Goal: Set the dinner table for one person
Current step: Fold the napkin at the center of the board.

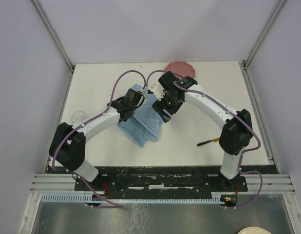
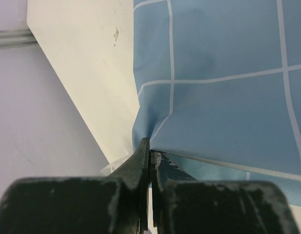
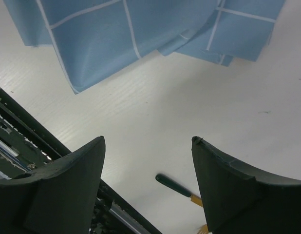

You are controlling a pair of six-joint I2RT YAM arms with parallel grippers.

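While the left gripper (image 2: pixel 149 155) is pressed together on an edge of the blue grid placemat (image 2: pixel 228 112), pinching the cloth so that it puckers into a crease at the tips, the right gripper (image 3: pixel 147 142) hangs spread wide with nothing between its jaws. Its wrist view shows bare white tabletop under it and the placemat's loose, doubled-over edge just beyond the fingers.

The placemat lies rumpled, one part folded onto itself. Under it is the dinner table (image 1: pixel 189 126), which stretches away from the placemat on every side. Beyond the placemat's far side sits a red plate (image 1: pixel 181 68). To the placemat's right, well apart, lies a utensil with a dark green handle (image 3: pixel 174 185). To its left, also well apart, is a faint clear round thing (image 1: pixel 80 116), perhaps a glass.

The step in hand looks like spreading the placemat flat. To do it well, the right gripper should come down on the free corner on the side away from the left pinch and close on one layer only, not on the fold. Both arms should then draw apart low over the tabletop, keeping the cloth taut so the fold opens instead of dragging. Whether the left pinch holds one layer or two cannot be told, so a gentle pull first is wise.
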